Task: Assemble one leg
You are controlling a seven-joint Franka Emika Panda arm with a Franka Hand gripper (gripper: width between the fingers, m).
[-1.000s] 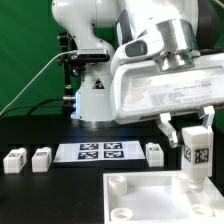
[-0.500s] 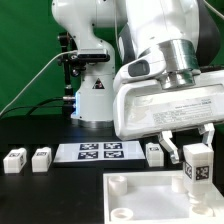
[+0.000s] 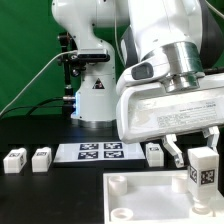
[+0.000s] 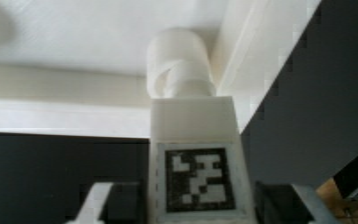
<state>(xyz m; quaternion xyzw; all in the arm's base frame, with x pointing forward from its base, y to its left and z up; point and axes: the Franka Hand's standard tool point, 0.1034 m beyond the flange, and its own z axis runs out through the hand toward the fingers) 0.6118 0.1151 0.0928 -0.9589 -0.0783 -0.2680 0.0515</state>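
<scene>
My gripper (image 3: pixel 201 160) is shut on a leg (image 3: pixel 203 171), a small white oblong block with a black-and-white tag facing outward. It hangs upright over the near right corner of the large white panel (image 3: pixel 140 197). In the wrist view the leg (image 4: pixel 197 140) stands between my two fingers (image 4: pixel 112 203), its tag toward the camera, and my gripper (image 4: pixel 197 207) closes on its sides. Beyond the leg's far end lies the panel (image 4: pixel 69 90) with a rounded white corner piece (image 4: pixel 178 62). Whether the leg touches the panel is hidden.
Two loose legs (image 3: pixel 14 161) (image 3: pixel 41 158) lie at the exterior view's left, and a third (image 3: pixel 154 152) sits by the marker board (image 3: pixel 98 151). The robot base (image 3: pixel 95 95) stands behind, with a cable and a green backdrop.
The gripper has carried the leg downward and slightly toward the exterior view's right, closer to the panel's corner. Its grip is unchanged.
</scene>
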